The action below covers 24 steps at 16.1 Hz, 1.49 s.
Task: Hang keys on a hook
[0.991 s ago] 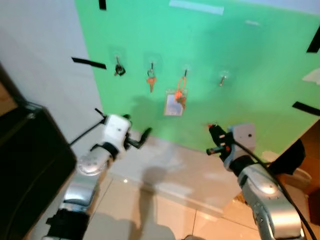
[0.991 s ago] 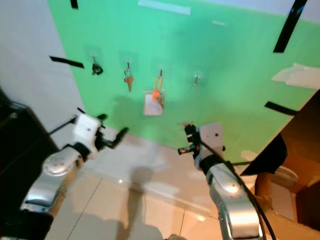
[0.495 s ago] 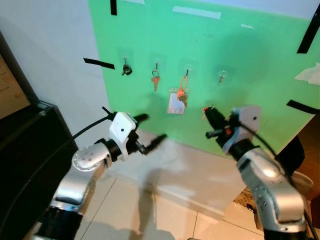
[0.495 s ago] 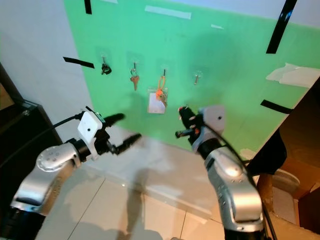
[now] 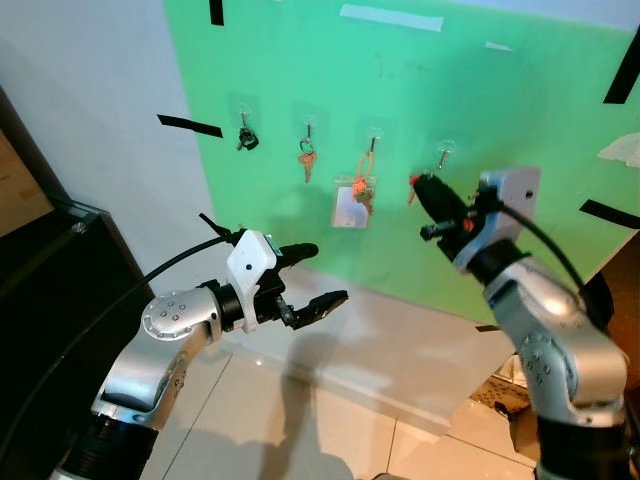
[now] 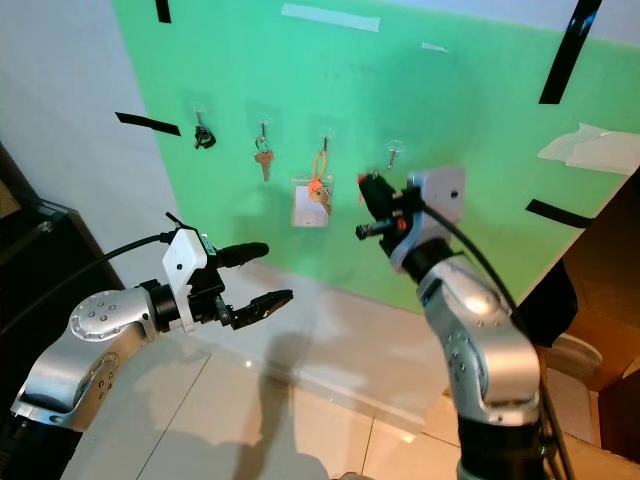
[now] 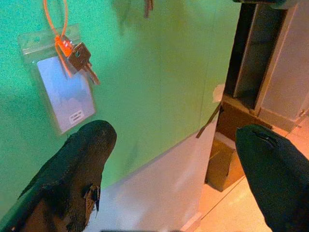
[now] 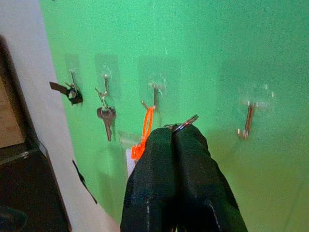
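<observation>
A green board [image 5: 500,130] on the wall carries a row of hooks. One holds a black key [image 5: 243,137], one a brown key [image 5: 305,160], one an orange loop with a tag card [image 5: 352,203]. The hook farthest right [image 5: 443,155] is bare. My right gripper [image 5: 422,188] is raised close below and left of that bare hook [image 8: 247,123], shut on a key ring [image 8: 186,123] that pokes out above its fingertips [image 8: 166,140]. My left gripper [image 5: 328,272] is held lower, out in front of the board under the tag card [image 7: 65,92], open and holding nothing.
A black cabinet [image 5: 50,300] stands at my left. The white wall continues under the board, above a tiled floor [image 5: 300,430]. Cardboard boxes [image 6: 600,340] sit at the lower right. Black tape strips [image 5: 190,126] mark the wall.
My right gripper has risen with the key ring to the level of the bare hook. My left arm has reached forward and its fingers have spread wider.
</observation>
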Tool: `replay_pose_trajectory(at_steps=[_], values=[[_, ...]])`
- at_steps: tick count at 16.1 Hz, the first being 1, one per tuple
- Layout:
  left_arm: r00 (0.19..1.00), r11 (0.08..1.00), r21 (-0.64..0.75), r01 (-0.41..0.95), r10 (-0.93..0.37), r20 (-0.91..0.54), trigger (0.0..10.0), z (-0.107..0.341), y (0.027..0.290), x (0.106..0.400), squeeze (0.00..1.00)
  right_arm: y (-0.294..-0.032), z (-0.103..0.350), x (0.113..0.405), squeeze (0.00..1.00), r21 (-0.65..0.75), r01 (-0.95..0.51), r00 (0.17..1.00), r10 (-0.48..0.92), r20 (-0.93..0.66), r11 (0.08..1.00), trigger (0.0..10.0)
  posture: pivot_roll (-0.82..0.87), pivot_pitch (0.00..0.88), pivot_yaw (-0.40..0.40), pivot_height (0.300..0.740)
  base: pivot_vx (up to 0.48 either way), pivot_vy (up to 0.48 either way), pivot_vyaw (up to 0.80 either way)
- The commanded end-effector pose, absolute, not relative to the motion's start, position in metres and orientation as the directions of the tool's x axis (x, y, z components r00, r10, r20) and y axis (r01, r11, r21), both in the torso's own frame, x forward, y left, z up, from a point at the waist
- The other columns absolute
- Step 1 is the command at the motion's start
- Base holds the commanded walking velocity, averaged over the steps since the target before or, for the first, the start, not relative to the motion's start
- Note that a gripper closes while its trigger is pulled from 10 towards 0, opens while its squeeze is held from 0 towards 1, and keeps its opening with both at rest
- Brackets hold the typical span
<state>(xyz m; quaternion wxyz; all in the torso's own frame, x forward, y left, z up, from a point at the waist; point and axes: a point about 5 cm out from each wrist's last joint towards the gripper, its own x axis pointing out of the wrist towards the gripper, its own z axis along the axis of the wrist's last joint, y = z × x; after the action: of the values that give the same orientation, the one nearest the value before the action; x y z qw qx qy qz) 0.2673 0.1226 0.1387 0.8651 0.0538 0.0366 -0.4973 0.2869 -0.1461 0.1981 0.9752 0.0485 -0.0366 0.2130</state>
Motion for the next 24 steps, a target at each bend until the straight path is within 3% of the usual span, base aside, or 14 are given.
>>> replay_pose_trajectory(at_steps=[1, 7, 13, 16, 20, 24], values=[[0.484, 0.479, 0.068, 0.875, -0.868, -0.113, 10.0, 0.144, 0.119, 0.266, 0.00, -0.149, 0.200, 0.291, 0.00, 0.086, -0.423, 0.905, 0.416, 0.088, 0.902, 10.0, -0.09, 0.000, -0.010, 0.740, 0.000, 0.000, 0.00], [0.475, 0.470, 0.074, 0.880, -0.874, -0.104, 10.0, 0.160, 0.111, 0.268, 0.00, -0.155, 0.199, 0.301, 0.00, 0.112, -0.384, 0.923, 0.379, 0.070, 0.916, 10.0, -0.08, 0.000, -0.013, 0.740, 0.000, 0.000, 0.00], [0.469, 0.465, 0.067, 0.883, -0.876, -0.114, 10.0, 0.161, 0.108, 0.268, 0.00, -0.174, 0.178, 0.307, 0.00, 0.253, -0.216, 0.974, 0.226, -0.014, 0.943, 10.0, -0.09, 0.000, -0.008, 0.740, 0.000, 0.000, 0.00], [0.470, 0.466, 0.058, 0.883, -0.874, -0.126, 10.0, 0.153, 0.113, 0.267, 0.00, -0.171, 0.175, 0.304, 0.00, 0.246, -0.238, 0.967, 0.253, -0.033, 0.940, 10.0, -0.09, 0.000, -0.002, 0.740, 0.000, 0.000, 0.00], [0.469, 0.466, 0.054, 0.883, -0.873, -0.131, 10.0, 0.149, 0.118, 0.268, 0.00, -0.152, 0.190, 0.297, 0.00, 0.236, -0.420, 0.906, 0.417, 0.067, 0.876, 10.0, -0.09, 0.000, -0.007, 0.740, 0.000, 0.000, 0.00], [0.471, 0.468, 0.055, 0.882, -0.872, -0.130, 10.0, 0.144, 0.118, 0.266, 0.00, -0.155, 0.199, 0.305, 0.00, 0.240, -0.415, 0.910, 0.402, 0.105, 0.877, 10.0, -0.08, 0.000, -0.015, 0.740, 0.000, 0.000, 0.00]])
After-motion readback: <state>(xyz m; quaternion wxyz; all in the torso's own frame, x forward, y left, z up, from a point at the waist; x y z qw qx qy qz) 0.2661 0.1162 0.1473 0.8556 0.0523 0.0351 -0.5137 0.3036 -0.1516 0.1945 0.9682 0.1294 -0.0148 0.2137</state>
